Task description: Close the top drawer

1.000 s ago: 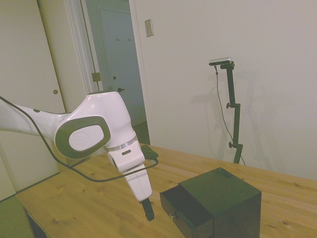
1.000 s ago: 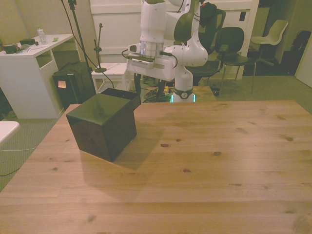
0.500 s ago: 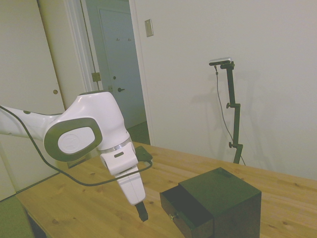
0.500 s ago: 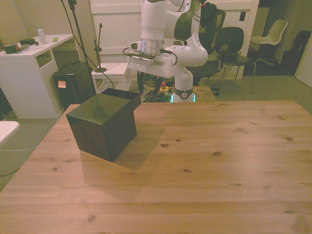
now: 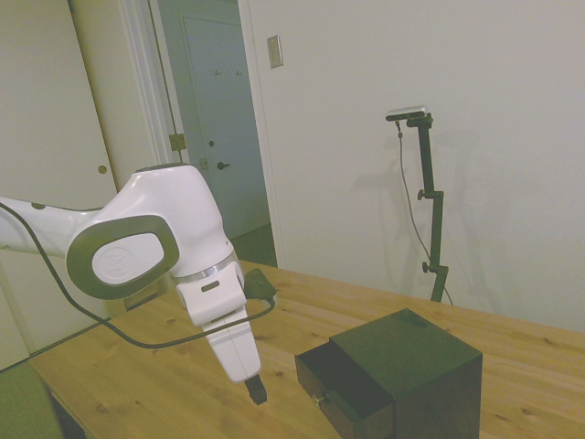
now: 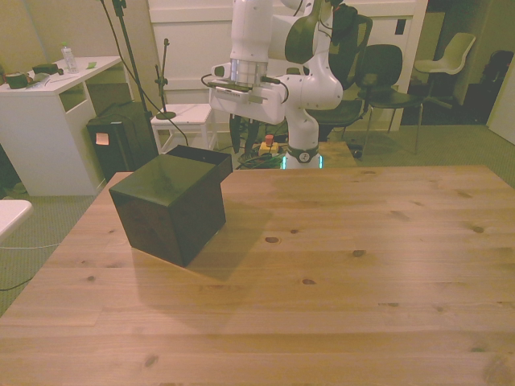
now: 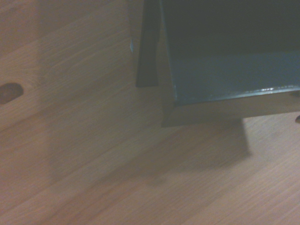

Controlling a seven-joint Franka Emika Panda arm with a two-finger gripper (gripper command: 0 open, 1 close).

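- The dark brown-black wooden top drawer (image 5: 340,384) with its small brass knob (image 5: 319,400) stands pulled out of the dark box-shaped wooden cabinet (image 5: 411,370) on the pale wooden bench (image 6: 338,265).
- The white arm's gripper (image 5: 255,391) hangs just beside the drawer front, holding nothing; it is partly open.

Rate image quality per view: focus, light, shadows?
Side view: sharp, even pale light, top drawer clearly open. Front view: warm yellowish cast, cabinet shadowing the table. Wrist view: soft, blurry, a thin glare line along the drawer's edge.
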